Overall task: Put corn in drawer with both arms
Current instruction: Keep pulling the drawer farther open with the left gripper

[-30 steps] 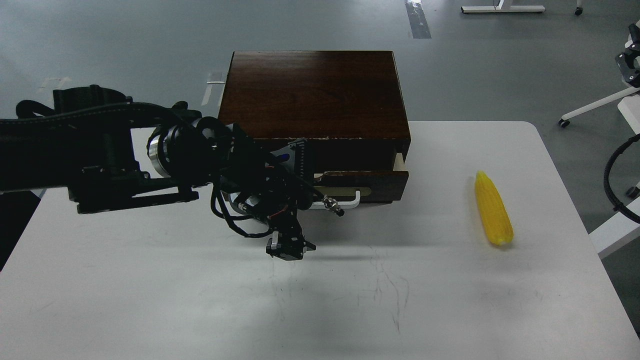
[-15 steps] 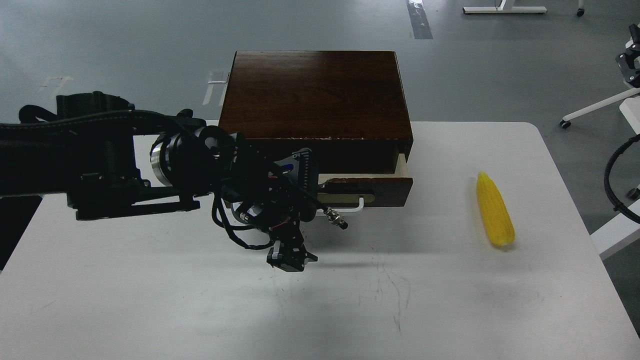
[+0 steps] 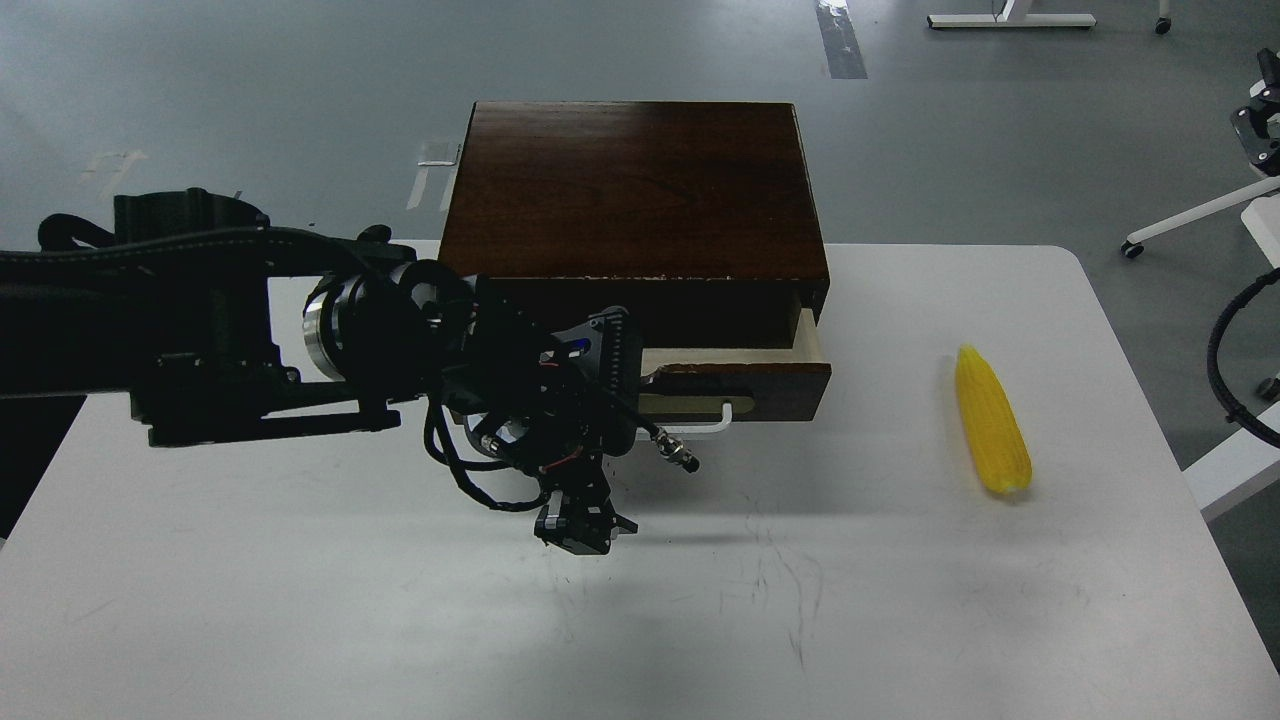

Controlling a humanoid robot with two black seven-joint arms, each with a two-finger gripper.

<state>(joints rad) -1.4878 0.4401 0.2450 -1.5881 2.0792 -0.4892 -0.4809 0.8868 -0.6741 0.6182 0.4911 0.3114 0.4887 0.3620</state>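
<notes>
The dark brown box stands at the back of the white table. Its drawer is pulled partly out and shows a pale inner side on the right. The white bar handle shows only at its right part. My left arm comes in from the left, and my left gripper lies in a dark mass over the handle's left part. Its fingers cannot be told apart. The yellow corn lies alone on the table to the right of the box, its point toward the back. My right gripper is out of view.
A black cable loops at the right edge, beyond the table. White wheeled stand legs are on the grey floor at the back right. A silver plug sticks out of my left wrist below the handle.
The drawer has slid further out toward me, showing more of its pale side. My left arm's end moved toward me with it. The corn has not moved.
</notes>
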